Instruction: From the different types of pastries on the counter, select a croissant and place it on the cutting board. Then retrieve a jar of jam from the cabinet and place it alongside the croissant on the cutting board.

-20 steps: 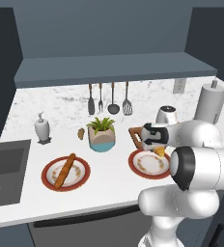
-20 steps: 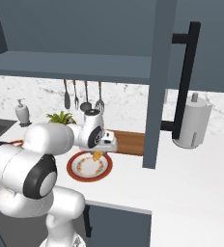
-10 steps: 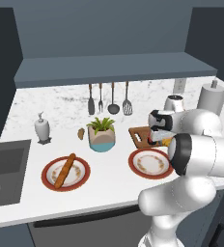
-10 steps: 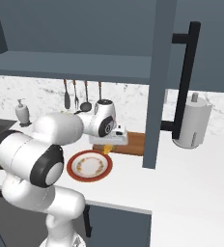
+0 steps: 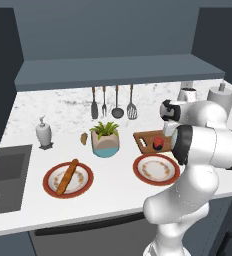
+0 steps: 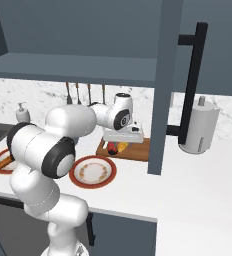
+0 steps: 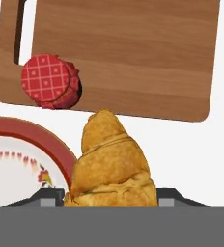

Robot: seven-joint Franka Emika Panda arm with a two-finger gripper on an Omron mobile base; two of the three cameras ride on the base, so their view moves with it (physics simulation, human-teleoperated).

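One end effector [image 7: 110,195], clamped on one croissant [image 7: 111,164]; the hand view shows the grip closely, the pastry raised above the desk [image 7: 181,144] between a plate rim and the board's near edge.

Two red-rimmed plates: one bare [image 5: 156,169] in front of the board, one [image 5: 68,179] to its left carrying one long baguette [image 5: 67,176].

One cutting board [image 7: 123,53], slot handle at its left in the hand view.

One jam jar [image 7: 49,81] with a red checked lid, standing on the board's corner just beside the slot; the left base view gives it as a small red spot [image 5: 158,144].

One potted plant [image 5: 106,139], one small brown bun [image 5: 84,138] beside it, one soap dispenser [image 5: 44,133], four hanging utensils [image 5: 113,102].

One paper-towel roll [image 6: 200,129], clearest in the right base view, with an open cabinet door [image 6: 163,85].
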